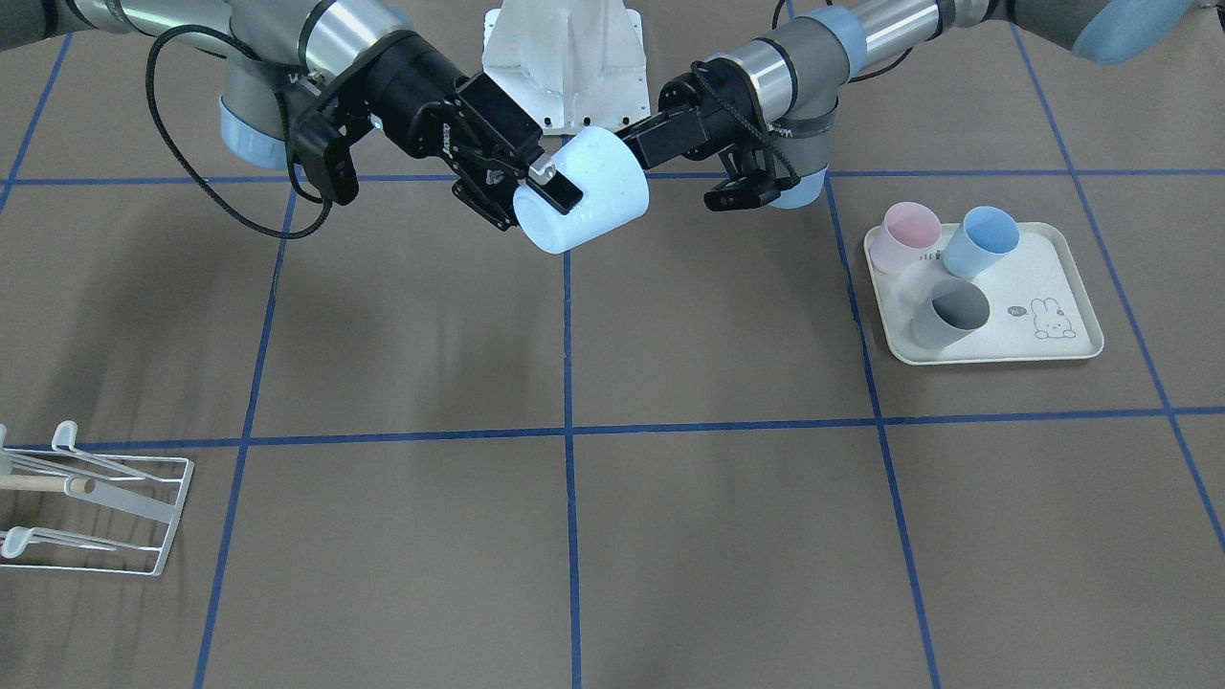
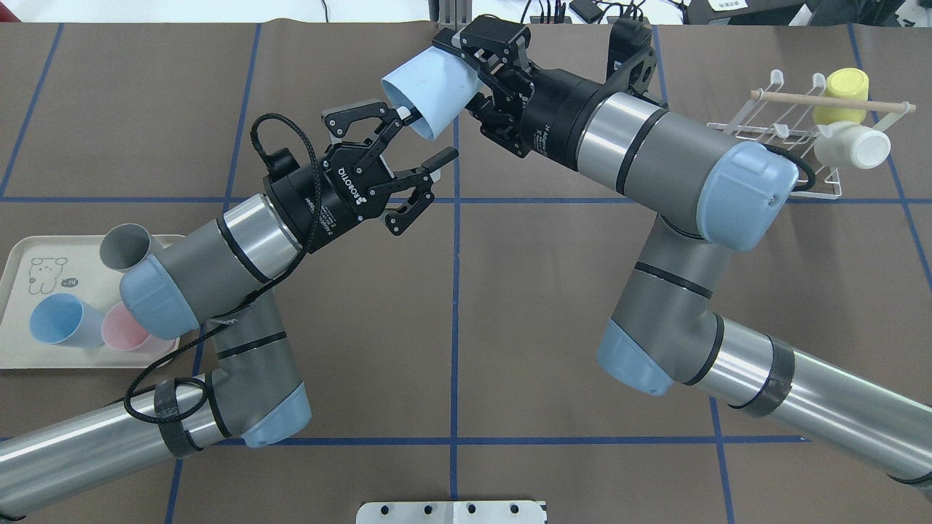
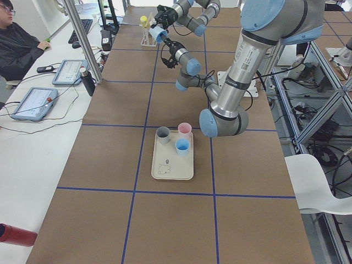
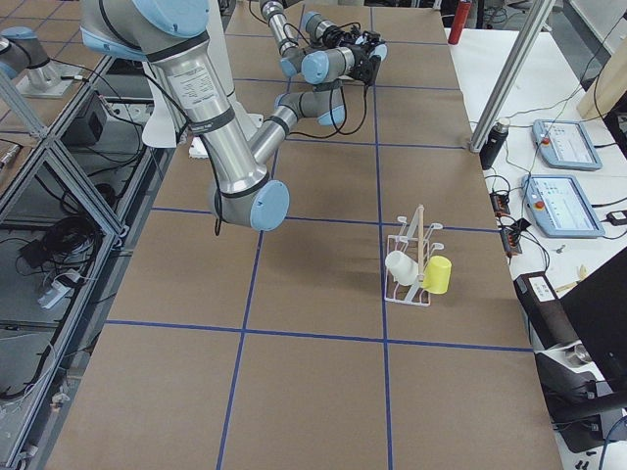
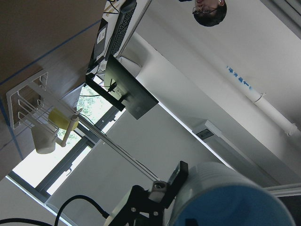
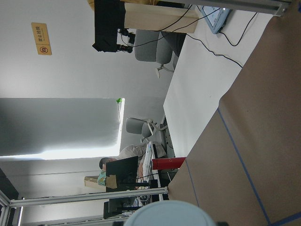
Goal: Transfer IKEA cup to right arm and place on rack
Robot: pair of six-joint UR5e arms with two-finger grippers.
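One pale-blue cup [image 2: 429, 91] hangs above the counter's [image 2: 524, 327] far middle, clamped in the right end effector [image 2: 475, 73]. The left end effector [image 2: 426, 135] gapes just beside its mouth. The rack [image 2: 786, 131] holds two: yellow cup [image 2: 841, 94], white cup [image 2: 855, 145]. The tray [image 2: 14, 349] holds three: grey cup [image 2: 124, 247], blue cup [image 2: 58, 320], pink cup [image 2: 124, 327].

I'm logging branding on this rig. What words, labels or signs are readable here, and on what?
"ROBOTIQ": on the black body of the left gripper, overhead view.
The white print on the right gripper body: too small to read.
The speech bubble beside the rabbit on the tray: too small to read.
The yellow wall sign, right wrist view: blurred, unreadable.
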